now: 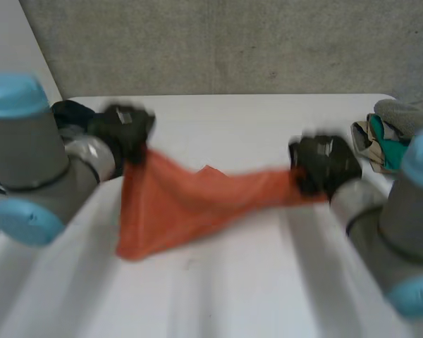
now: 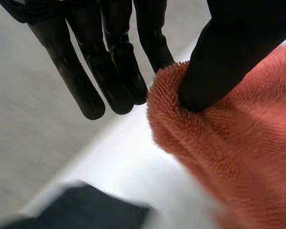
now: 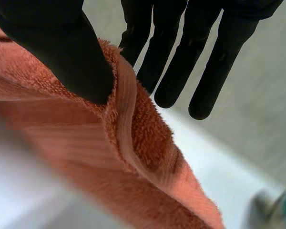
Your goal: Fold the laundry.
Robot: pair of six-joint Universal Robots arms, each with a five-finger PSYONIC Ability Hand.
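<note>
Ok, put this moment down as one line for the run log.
left hand: pinches end of orange terry towel | right hand: pinches opposite end | towel: stretched between hands, sagging over white table

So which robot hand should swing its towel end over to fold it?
Probably the right robot hand: it pinches the thin, taut end of the towel, while the left robot hand holds the wide, hanging part.

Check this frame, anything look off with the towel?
Nothing spilled or damaged. The orange towel hangs lopsided: bunched narrow at the right hand, drooping to a deep point below the left hand. Each thumb pinches just the towel's edge, so the hold looks shallow.
</note>
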